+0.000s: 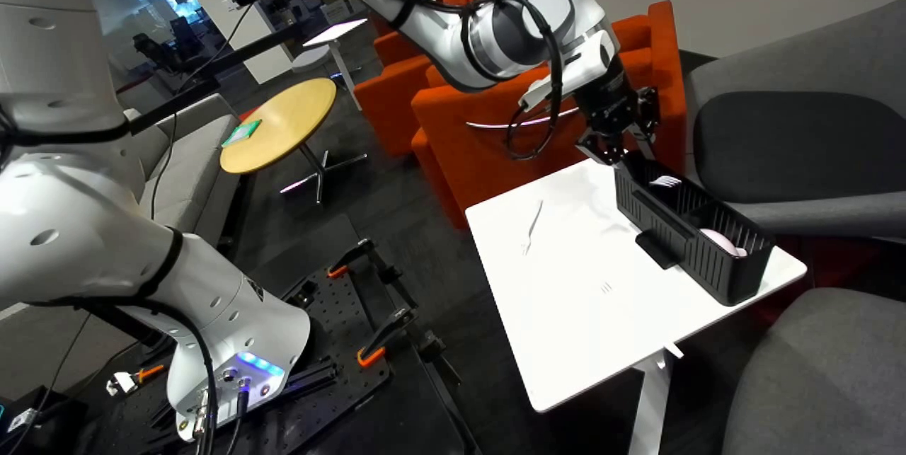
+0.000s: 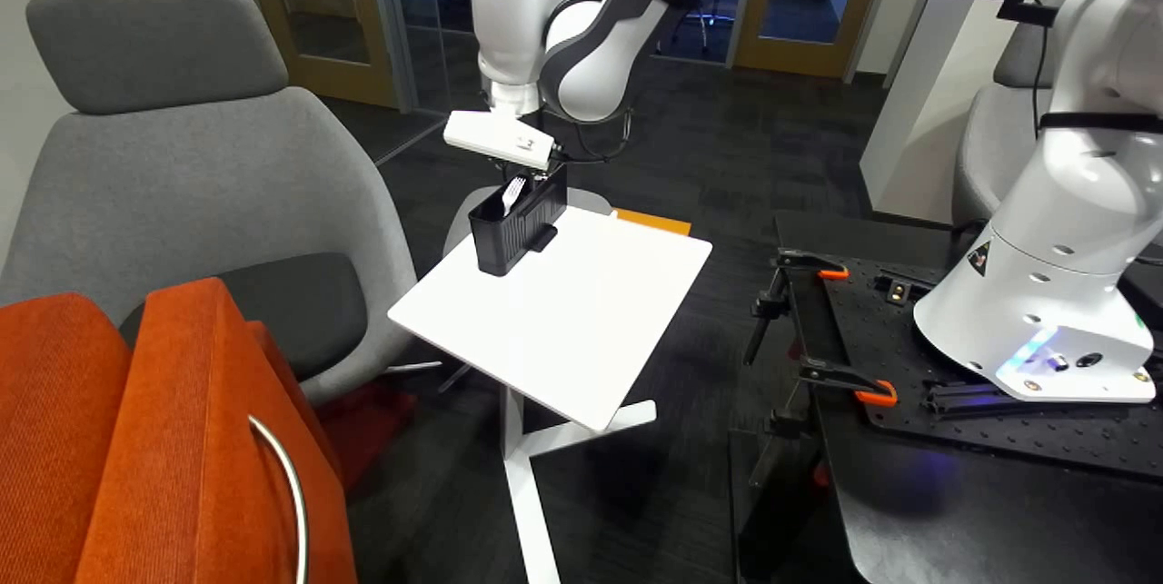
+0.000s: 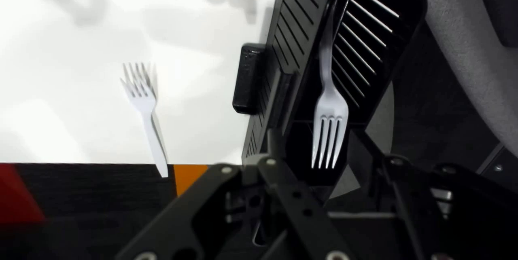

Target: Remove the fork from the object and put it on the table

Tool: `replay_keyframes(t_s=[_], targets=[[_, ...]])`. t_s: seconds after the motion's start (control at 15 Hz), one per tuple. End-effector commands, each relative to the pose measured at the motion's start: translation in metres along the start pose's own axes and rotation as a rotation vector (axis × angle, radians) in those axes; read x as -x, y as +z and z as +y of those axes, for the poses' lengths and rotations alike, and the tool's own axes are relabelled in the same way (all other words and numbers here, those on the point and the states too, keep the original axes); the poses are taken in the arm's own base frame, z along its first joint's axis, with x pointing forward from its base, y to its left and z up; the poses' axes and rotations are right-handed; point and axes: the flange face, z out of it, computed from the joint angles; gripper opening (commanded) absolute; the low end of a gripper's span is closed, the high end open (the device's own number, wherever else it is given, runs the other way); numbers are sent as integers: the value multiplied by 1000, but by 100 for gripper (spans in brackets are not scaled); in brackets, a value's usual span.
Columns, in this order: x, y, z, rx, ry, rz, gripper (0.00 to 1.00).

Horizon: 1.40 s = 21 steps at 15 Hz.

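Observation:
The black rack (image 1: pixel 679 228) stands at one edge of the white table (image 1: pixel 566 313); it also shows in an exterior view (image 2: pixel 522 216). A pale fork (image 3: pixel 331 102) lies lengthwise in the rack, its handle along one wall and its tines towards my gripper. Its tines show in an exterior view (image 1: pixel 664 180). A pale rounded piece (image 1: pixel 720 241) shows farther along in the rack; I cannot tell what it is. My gripper (image 3: pixel 317 144) is open at the rack's end, its fingers either side of the tines, apart from them. Their height over the rack is unclear.
A second fork (image 3: pixel 143 108) lies on the white tabletop, its handle reaching past the edge; it also shows in an exterior view (image 1: pixel 532 228). Orange chairs (image 1: pixel 524 115) and a grey chair (image 2: pixel 209 175) stand close around the table. The robot base is on a black bench (image 2: pixel 999 475).

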Motion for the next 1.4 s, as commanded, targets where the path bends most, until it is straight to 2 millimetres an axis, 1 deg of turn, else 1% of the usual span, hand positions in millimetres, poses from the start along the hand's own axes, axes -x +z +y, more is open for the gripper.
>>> replay_keyframes(t_s=[0.0, 0.07, 0.13, 0.2, 0.27, 0.4, 0.47, 0.67, 0.8, 1.07, 1.33], targets=[[2, 7, -11, -16, -14, 7, 46], [3, 8, -12, -17, -15, 8, 40], [4, 10, -13, -16, -19, 8, 40], [5, 10, -15, -18, -19, 8, 34], [6, 10, -17, -19, -20, 9, 33], [8, 12, -21, -21, -23, 11, 21], [9, 13, -23, -21, -24, 10, 27], [13, 17, -28, -20, -37, 5, 29], [16, 20, -30, -19, -46, 1, 30], [18, 29, -34, -8, -49, 1, 26], [20, 36, -34, 4, -57, -11, 28]])
